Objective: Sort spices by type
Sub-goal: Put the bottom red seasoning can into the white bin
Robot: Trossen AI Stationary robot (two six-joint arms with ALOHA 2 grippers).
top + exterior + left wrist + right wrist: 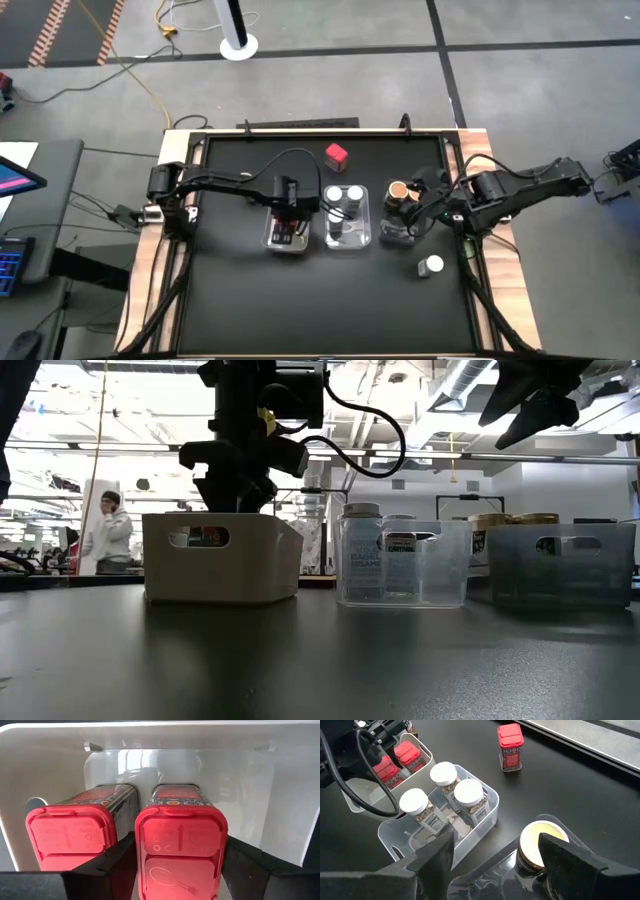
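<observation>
a: claw first. left gripper [175, 870] is down inside the white tray [287, 240], its fingers [112, 865] on either side of a red box [181, 847], pressed against the box's sides, so the claw is closed on the box.

b: anything beside that box?

a: second red box [70, 837] just next to it in the same tray, both upright, lids toward the wrist camera. outward from there, the middle clear tray [347, 218] holds three white-lidded jars [455, 792], upright.

b: and the other arm?

a: right gripper [495, 857] hovers above the third tray [397, 225], jaws spread wide with nothing between them. a tan-lidded jar [540, 845] stands in that tray right under it. from table height you see two tan lids [510, 519] over that tray's rim.

b: anything loose?

a: a third red box [336, 154] stands alone on the table, farther back than the trays, well apart from both claws. a white-lidded jar [431, 266] stands upright on the mat, nearer than the right claw, just off the third tray's corner.

b: room behind?

a: a person [108, 532] stands far off, beyond the table.
</observation>
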